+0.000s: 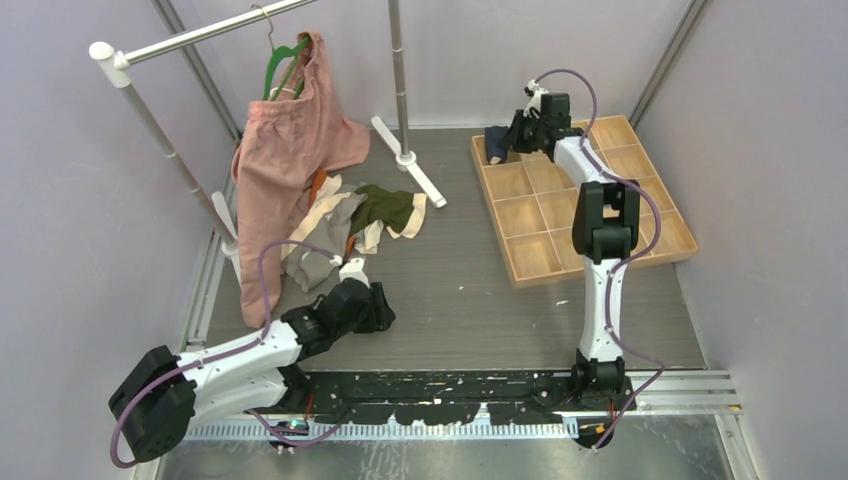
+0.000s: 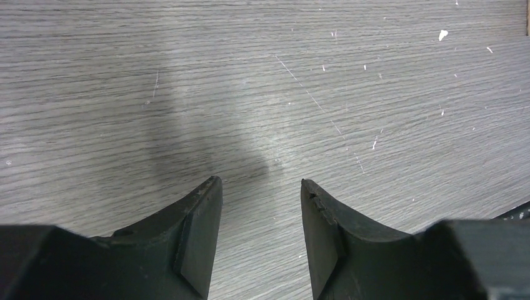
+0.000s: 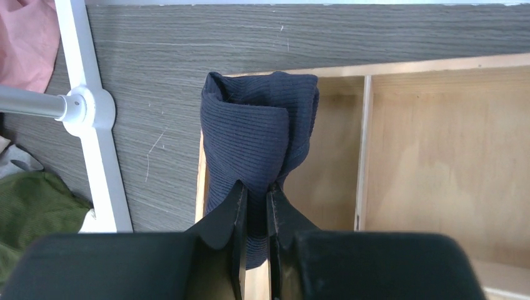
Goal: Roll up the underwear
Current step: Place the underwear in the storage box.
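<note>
The grey wood-grain table (image 1: 470, 290) carries everything in the work area. At its far left stands a white clothes rack (image 1: 160, 140). A large pink garment (image 1: 285, 150) hangs from the rack on a green hanger (image 1: 285, 60).

On the far right of the table lies a wooden tray (image 1: 600, 272), divided into a grid of square compartments and set at a slight angle to the table edge.

The right arm (image 1: 600, 230) reaches over the tray to its far left corner. The left arm (image 1: 250, 355) lies low across the near left part of the table.

A loose pile of underwear (image 1: 350, 225) lies at the foot of the rack, just beyond the left arm. An olive green pair (image 1: 385, 205) lies on top, with grey and cream fabric beneath it.

The navy underwear (image 3: 256, 125) is a rolled bundle at the tray's far left corner compartment and overlaps the outer wall there. Whether it rests on the compartment floor cannot be determined.

The right gripper (image 3: 256, 187) pinches the lower end of this navy bundle, with only a narrow gap of fabric between its fingers. The left gripper (image 2: 261, 184) is moderately spread and holds nothing. Only bare table surface shows between its fingers.
</note>
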`<action>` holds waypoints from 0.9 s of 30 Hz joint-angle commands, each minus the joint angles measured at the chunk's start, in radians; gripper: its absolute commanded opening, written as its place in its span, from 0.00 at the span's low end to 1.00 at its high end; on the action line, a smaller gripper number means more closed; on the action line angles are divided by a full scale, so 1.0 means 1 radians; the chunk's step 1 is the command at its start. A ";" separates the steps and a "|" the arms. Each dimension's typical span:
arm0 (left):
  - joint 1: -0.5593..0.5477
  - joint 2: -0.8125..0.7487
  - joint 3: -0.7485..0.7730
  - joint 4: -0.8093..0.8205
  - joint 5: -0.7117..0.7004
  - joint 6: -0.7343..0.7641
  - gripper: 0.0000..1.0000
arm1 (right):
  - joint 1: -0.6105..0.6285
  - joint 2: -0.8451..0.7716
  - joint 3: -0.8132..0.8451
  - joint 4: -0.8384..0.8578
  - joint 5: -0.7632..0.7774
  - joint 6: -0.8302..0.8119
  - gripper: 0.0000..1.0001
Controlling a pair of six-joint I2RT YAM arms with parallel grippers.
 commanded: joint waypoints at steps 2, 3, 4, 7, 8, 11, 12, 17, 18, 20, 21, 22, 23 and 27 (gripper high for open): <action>0.000 0.013 0.026 0.004 -0.027 0.022 0.51 | 0.003 0.047 0.111 -0.032 -0.057 -0.017 0.01; 0.000 0.015 0.028 0.003 -0.027 0.022 0.51 | 0.003 0.055 0.119 -0.033 -0.056 -0.016 0.01; 0.000 0.015 0.030 0.001 -0.027 0.022 0.51 | 0.002 0.063 0.126 -0.034 -0.058 -0.015 0.01; 0.000 0.011 0.035 -0.009 -0.029 0.024 0.51 | 0.003 0.074 0.137 -0.011 -0.066 0.003 0.01; 0.000 0.009 0.036 -0.014 -0.031 0.024 0.51 | 0.003 0.073 0.136 0.003 -0.068 0.013 0.01; 0.000 0.003 0.039 -0.026 -0.039 0.025 0.51 | 0.002 0.091 0.157 0.017 -0.075 0.033 0.01; 0.000 0.001 0.040 -0.029 -0.041 0.025 0.51 | 0.002 0.103 0.172 0.000 -0.080 0.032 0.01; 0.000 0.007 0.040 -0.024 -0.043 0.026 0.51 | 0.002 0.162 0.236 -0.077 -0.081 0.020 0.01; 0.000 0.012 0.044 -0.026 -0.043 0.028 0.51 | 0.003 0.176 0.255 -0.099 -0.078 0.017 0.01; 0.000 0.021 0.052 -0.032 -0.043 0.031 0.51 | 0.002 0.205 0.295 -0.145 -0.073 0.012 0.01; 0.000 0.024 0.053 -0.033 -0.043 0.030 0.51 | 0.002 0.215 0.309 -0.158 -0.051 0.013 0.01; 0.000 0.027 0.053 -0.031 -0.044 0.030 0.51 | 0.002 0.222 0.316 -0.169 -0.041 0.014 0.01; 0.000 0.027 0.053 -0.031 -0.044 0.030 0.51 | 0.002 0.229 0.320 -0.175 -0.024 0.012 0.01; 0.000 0.027 0.056 -0.030 -0.047 0.030 0.51 | 0.002 0.253 0.344 -0.216 0.016 0.003 0.07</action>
